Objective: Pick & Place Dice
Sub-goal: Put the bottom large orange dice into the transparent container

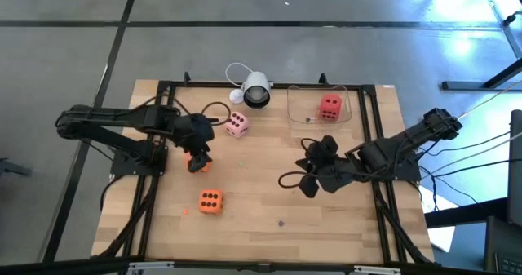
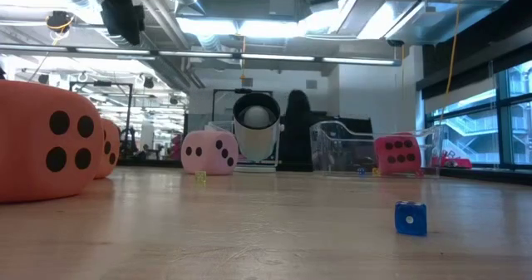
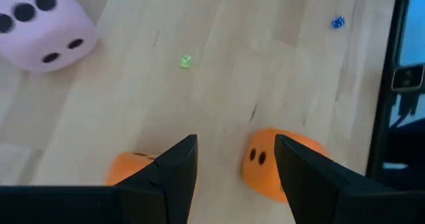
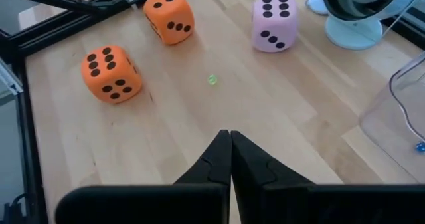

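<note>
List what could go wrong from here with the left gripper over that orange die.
1. The left gripper is open above an orange die, but in the left wrist view orange shows beside and behind both fingers, not plainly between them; closing may clip an edge and roll the die.
2. The pink die sits close by, as does the white lamp; a lifting arm could brush them.
</note>
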`<state>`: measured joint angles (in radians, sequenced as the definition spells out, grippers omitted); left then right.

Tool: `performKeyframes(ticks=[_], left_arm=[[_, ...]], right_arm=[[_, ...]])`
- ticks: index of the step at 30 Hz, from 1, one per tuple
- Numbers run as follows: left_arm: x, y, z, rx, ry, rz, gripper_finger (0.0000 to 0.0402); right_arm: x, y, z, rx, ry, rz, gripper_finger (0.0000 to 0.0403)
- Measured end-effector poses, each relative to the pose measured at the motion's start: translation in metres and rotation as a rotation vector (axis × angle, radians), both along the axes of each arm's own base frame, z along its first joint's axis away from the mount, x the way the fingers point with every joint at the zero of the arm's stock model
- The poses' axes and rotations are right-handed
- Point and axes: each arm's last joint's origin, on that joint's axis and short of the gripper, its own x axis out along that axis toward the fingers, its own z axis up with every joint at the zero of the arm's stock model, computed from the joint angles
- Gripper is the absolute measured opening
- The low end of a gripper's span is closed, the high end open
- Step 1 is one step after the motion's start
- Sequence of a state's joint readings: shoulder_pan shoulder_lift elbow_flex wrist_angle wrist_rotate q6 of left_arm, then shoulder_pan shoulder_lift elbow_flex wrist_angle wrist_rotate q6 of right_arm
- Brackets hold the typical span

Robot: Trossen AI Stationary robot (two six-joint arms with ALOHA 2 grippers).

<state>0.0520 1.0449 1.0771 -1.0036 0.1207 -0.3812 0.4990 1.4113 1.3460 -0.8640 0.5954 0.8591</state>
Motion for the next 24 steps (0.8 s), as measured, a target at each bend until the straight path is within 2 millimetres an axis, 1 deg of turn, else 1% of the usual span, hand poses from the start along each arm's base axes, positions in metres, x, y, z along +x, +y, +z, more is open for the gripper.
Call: performKeyframes(ticks=[6, 9, 11, 13, 16, 18, 22, 24], left_arm=[[0.017, 0.001, -0.001, -0.137, -0.048, 0.121, 0.0205], [0.022, 0.003, 0.003, -0.217, -0.104, 0.121, 0.0201], [0.023, 0.002, 0.007, -0.225, -0.143, 0.124, 0.0194], [0.021, -0.001, 0.01, -0.183, -0.149, 0.135, 0.0184], [0.019, -0.012, 0.021, -0.106, -0.134, 0.103, 0.0168], [0.019, -0.022, 0.033, -0.058, -0.128, 0.064, 0.0162], [0.02, -0.047, 0.057, 0.043, -0.125, -0.032, 0.0158], [0.021, -0.062, 0.065, 0.092, -0.1, -0.084, 0.0157]], right_arm=[[-0.004, 0.008, -0.001, 0.015, 0.001, 0.013, 0.0004], [-0.005, 0.009, -0.001, 0.013, 0.004, 0.019, 0.0004], [-0.005, 0.009, -0.001, 0.013, 0.004, 0.019, 0.0004], [-0.005, 0.009, -0.001, 0.013, 0.005, 0.018, 0.0004], [-0.005, 0.009, -0.001, 0.014, 0.004, 0.017, 0.0004], [-0.006, 0.009, -0.001, 0.02, 0.005, 0.01, 0.0004], [-0.006, 0.008, -0.001, 0.025, 0.005, 0.003, 0.0004], [-0.006, 0.008, -0.001, 0.026, 0.004, 0.003, 0.0004]])
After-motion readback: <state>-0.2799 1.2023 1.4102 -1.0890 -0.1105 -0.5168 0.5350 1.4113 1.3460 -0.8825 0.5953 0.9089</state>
